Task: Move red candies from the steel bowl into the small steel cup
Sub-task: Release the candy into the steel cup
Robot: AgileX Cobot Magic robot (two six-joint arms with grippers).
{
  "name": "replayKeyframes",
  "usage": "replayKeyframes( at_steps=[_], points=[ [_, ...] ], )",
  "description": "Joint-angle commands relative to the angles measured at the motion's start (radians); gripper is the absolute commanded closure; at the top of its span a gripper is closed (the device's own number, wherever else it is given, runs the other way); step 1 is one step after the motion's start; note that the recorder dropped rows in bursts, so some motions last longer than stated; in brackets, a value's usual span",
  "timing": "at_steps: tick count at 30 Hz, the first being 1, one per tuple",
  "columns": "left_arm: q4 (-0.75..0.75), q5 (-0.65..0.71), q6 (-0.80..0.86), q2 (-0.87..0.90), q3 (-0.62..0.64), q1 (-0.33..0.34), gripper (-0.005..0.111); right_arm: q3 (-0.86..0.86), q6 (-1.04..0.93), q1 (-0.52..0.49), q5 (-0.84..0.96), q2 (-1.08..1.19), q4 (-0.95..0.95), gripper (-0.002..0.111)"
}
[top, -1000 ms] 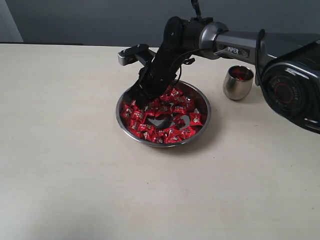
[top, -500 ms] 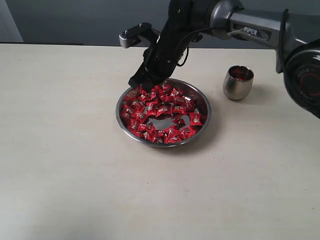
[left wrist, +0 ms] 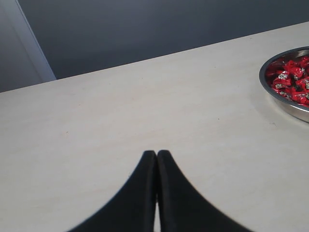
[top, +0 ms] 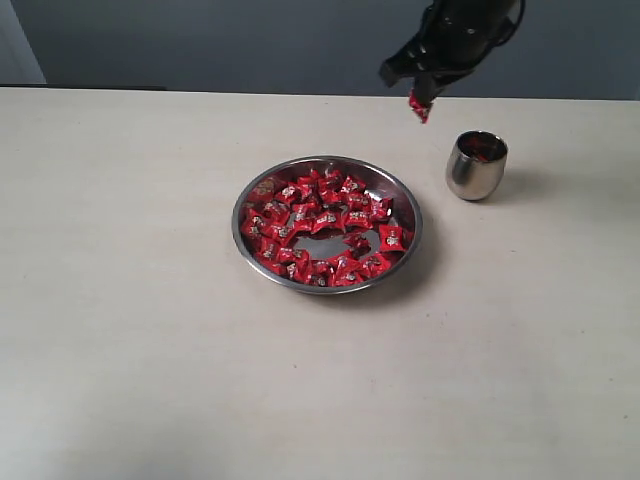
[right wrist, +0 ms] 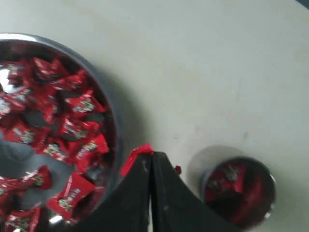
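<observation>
Shiny steel bowl (top: 412, 226) and steel cup (top: 472, 176), glossy-wrapped red candies (top: 310, 215), matt table (top: 150, 300).

Desk (top: 150, 350): pale beige matte top with faint scuffs. It fills most of the exterior view and ends in a straight far edge. Behind it is a plain dark blue-grey wall (top: 200, 40). At far left stands a lighter grey-white panel (top: 14, 45) with a slanted edge. Light is soft and even; shadows are weak.
</observation>
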Motion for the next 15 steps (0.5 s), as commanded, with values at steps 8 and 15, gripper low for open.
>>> replayKeyframes(
  at_steps=[8, 15],
  points=[
    [0.003, -0.007, -0.005, -0.004, -0.001, 0.0, 0.106, -0.002, 0.014, -0.136, -0.028, 0.014, -0.025, 0.109],
    [0.003, -0.007, -0.005, -0.004, -0.001, 0.0, 0.106, -0.002, 0.028, -0.148, 0.004, 0.062, -0.062, 0.109]
  ],
)
